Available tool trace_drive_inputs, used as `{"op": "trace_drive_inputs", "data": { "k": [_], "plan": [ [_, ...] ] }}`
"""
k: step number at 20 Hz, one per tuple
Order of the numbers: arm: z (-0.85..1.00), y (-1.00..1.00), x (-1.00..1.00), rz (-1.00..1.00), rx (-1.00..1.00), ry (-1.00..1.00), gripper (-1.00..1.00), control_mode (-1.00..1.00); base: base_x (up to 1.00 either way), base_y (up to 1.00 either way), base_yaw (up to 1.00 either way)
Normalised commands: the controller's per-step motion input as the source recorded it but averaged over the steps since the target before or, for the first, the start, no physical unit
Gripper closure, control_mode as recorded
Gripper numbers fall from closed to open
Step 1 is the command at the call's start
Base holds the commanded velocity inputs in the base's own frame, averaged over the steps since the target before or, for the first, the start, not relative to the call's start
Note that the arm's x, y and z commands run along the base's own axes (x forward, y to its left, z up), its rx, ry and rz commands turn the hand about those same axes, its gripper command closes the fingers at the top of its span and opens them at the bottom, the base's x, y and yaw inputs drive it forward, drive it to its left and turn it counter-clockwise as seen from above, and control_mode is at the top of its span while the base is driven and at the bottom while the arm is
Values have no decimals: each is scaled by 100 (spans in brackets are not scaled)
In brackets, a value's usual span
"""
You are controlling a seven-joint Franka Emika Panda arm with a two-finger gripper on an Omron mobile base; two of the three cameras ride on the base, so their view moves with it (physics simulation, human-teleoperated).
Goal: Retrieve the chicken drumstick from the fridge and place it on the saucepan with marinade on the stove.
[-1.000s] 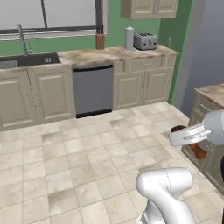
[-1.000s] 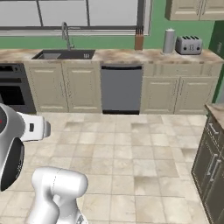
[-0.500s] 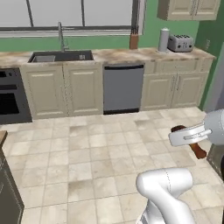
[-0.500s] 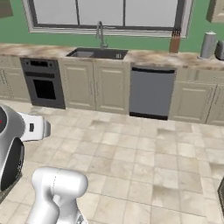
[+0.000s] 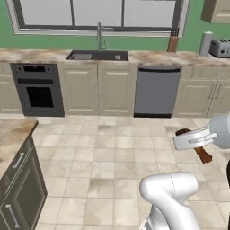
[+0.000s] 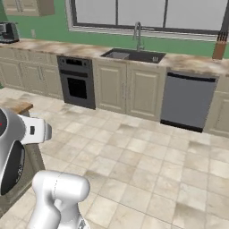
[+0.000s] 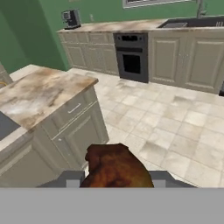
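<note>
1. The gripper is partly closed on the chicken drumstick. In the hand view the brown-red lump sits between the two grey jaw blocks at 6 o'clock, touching both, so I take it as held.

2. In the left base view the chicken drumstick shows at about 3 o'clock, partly behind the white hand, well above the tiled floor and apart from any counter. The marbled counter lies at 9 o'clock in the hand view, with a dark patch at its far left edge that may be the stove; too little of it shows to be sure.

3. Handling, as a judgement: the piece looks light and small enough for the jaws to span. Its surface is rounded and lumpy, and probably slick, so it could rotate or slide between flat pads. The meat should give a little under pressure while the bone stays stiff.

4. Where to hold: across the thick meaty part, which is where the jaws seem to sit now. The thin end would offer less surface.

5. Long axis: in the left base view it runs from about 10 o'clock down to 4 o'clock, with the narrower end pointing to 4 o'clock, out past the hand. In the hand view it is foreshortened, the bulky end facing the camera.
</note>
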Motion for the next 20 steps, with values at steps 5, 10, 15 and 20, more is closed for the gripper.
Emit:
{"op": "trace_drive_inputs", "data": {
  "k": [5,10,15,20],
  "plan": [
    [0,0,0,0,0,0,100,100,13,9,36],
    [0,0,0,0,0,0,100,100,11,10,37],
    [0,0,0,0,0,0,100,100,10,10,37],
    [0,0,0,0,0,0,100,100,7,14,37]
  ]
}}
